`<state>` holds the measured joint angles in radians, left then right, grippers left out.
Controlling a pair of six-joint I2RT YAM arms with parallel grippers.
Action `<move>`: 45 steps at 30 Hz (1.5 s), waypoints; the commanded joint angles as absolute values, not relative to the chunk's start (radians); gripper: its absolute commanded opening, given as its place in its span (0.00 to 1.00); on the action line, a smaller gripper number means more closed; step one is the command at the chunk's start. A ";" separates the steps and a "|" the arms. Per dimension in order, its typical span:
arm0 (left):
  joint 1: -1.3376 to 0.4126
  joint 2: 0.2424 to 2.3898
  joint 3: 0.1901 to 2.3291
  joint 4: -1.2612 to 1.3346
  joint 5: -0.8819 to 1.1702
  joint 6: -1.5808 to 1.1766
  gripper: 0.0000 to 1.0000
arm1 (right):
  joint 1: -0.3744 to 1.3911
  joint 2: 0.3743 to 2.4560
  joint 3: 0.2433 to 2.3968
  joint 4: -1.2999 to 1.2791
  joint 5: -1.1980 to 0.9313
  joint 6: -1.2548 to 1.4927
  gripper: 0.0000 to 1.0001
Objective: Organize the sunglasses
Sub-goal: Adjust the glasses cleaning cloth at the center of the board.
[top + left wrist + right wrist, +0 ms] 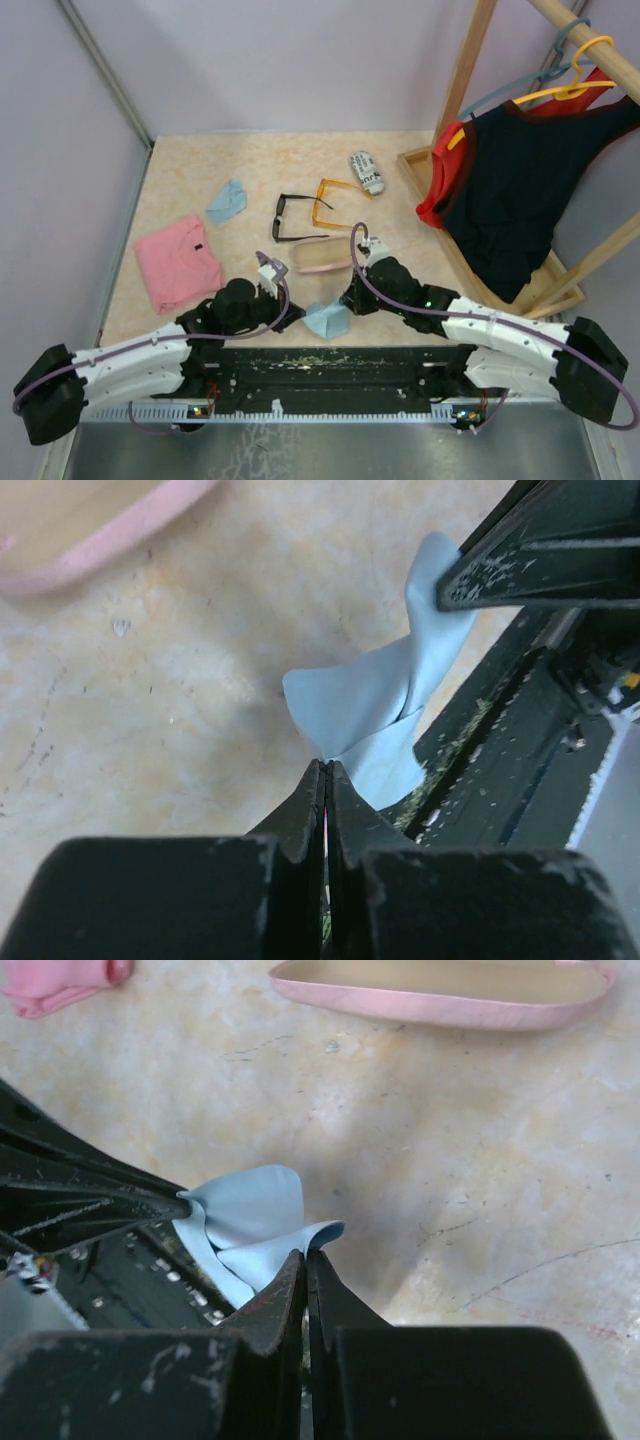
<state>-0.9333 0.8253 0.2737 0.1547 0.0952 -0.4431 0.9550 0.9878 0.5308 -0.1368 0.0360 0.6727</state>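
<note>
Only print I see is on the b/w printed case (367, 172) at the far side of the table (200, 160); too small to read. Both arms reach fwd, low, angled inward, wrists close together near the front edge. Left gripper (325, 770) is clamped, fingers pressed flat together w/ a corner of the blue cloth (325, 320) at the tips. Right gripper (306, 1253) is likewise pinched tight on the opposite corner. Cloth is thin, soft, bunched into folds between them, over the table near the dark base plate (330, 365). Black sunglasses (279, 210) lie mid-table, arms unfolded, dark lenses, thin frame. Orange sunglasses (318, 208) are just beside them on the right, translucent frame; touching or not, can't tell. Pink case (318, 255), oblong, open, pale lining, sits just nearer me than both pairs. Pink folded cloth (178, 262) lies at left.
</note>
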 commanded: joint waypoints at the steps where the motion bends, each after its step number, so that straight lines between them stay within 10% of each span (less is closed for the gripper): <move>1: -0.927 0.969 0.210 0.309 0.081 -0.464 0.01 | 0.954 1.098 0.492 0.012 0.121 0.627 0.00; 23: -0.927 0.901 0.221 0.208 -0.070 -0.509 0.53 | 0.948 1.141 0.436 -0.022 0.079 0.561 0.00; 45: -0.930 1.352 0.526 0.072 -0.089 -0.500 0.52 | 0.962 1.125 0.353 0.022 0.071 0.613 0.03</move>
<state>-0.9333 1.3033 0.4831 0.1242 -0.0933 -0.5293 0.9493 1.1507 0.3641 -0.0296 0.0528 0.5945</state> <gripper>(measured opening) 0.527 0.007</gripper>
